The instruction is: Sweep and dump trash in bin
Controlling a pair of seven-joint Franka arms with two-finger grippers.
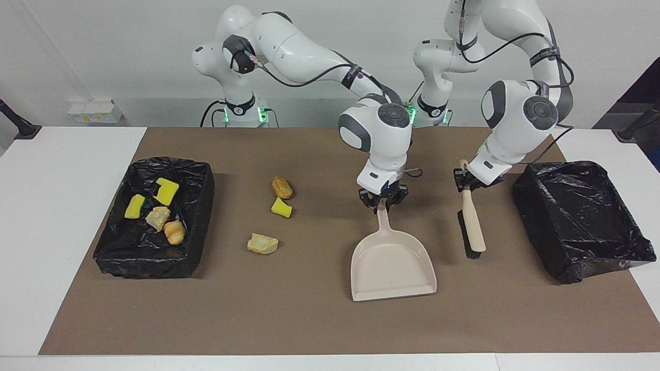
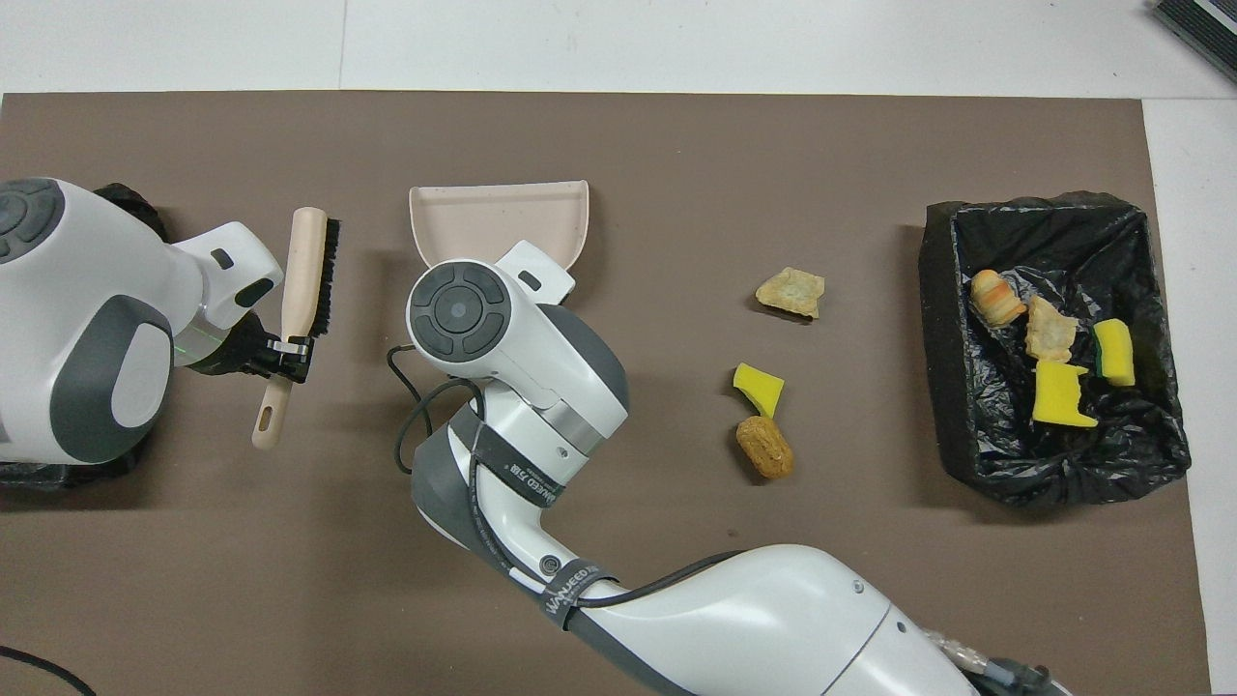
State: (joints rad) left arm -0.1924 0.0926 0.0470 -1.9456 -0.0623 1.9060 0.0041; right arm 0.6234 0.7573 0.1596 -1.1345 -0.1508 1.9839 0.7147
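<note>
My right gripper is shut on the handle of the beige dustpan, which lies flat and low at the middle of the mat, mouth away from the robots. My left gripper is shut on the handle of the beige brush, beside the dustpan toward the left arm's end. Three pieces of trash lie loose on the mat: a brown chunk, a yellow sponge piece and a tan chunk. Several more lie in the black-lined bin.
A second black-lined bin stands at the left arm's end of the table with nothing in it, mostly covered by the left arm in the overhead view. Bare brown mat runs along the edge farthest from the robots.
</note>
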